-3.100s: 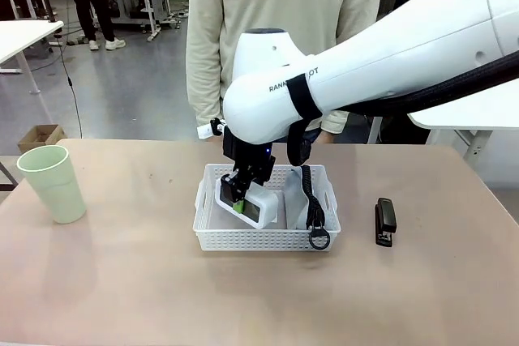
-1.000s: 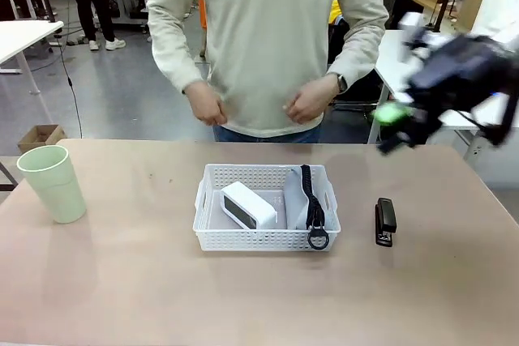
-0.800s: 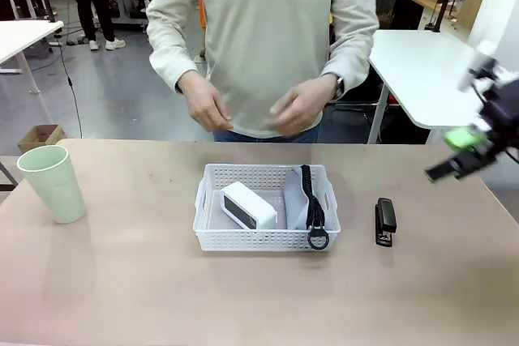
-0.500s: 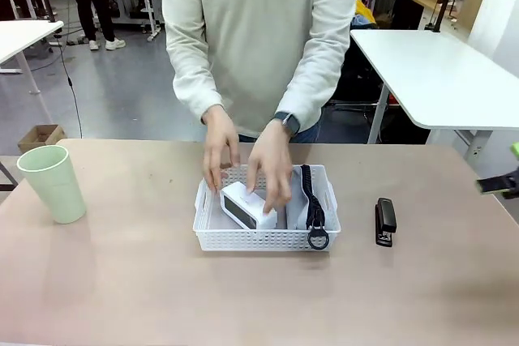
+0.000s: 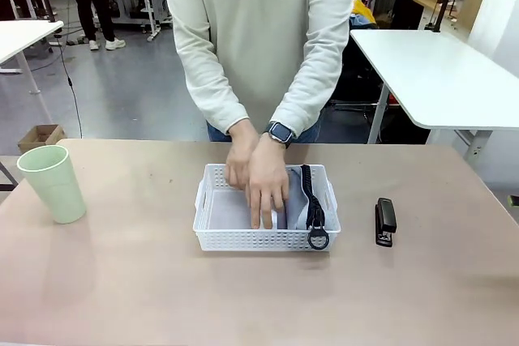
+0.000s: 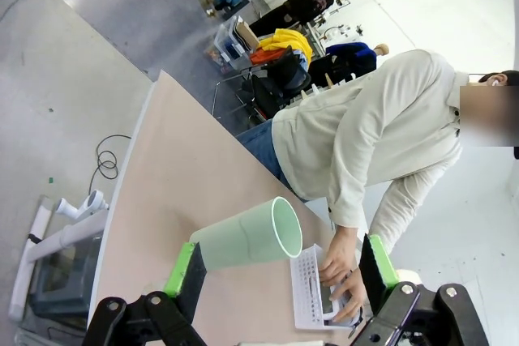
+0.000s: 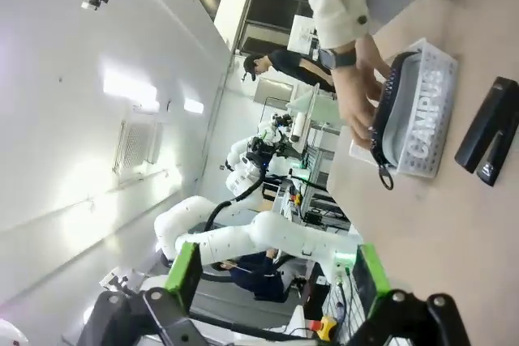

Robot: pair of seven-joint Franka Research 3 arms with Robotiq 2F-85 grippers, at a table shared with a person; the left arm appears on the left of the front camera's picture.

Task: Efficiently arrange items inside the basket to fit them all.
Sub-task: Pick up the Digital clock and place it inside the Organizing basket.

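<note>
Now the left hand (image 6: 280, 263) and right hand (image 7: 276, 275) gape empty; the person's hands (image 5: 261, 184) reach into the white basket (image 5: 212, 237).

Front camera looks across the worktop (image 5: 122, 281) at the person (image 5: 259, 38). Both wrist cameras, rolled sideways, view the same basket (image 5: 243, 239) from farther off.

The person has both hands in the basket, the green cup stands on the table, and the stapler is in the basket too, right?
No: the stapler lies on the table beside the basket, outside it, as the front view shows. Hands in the basket and cup on the table are right.
</note>
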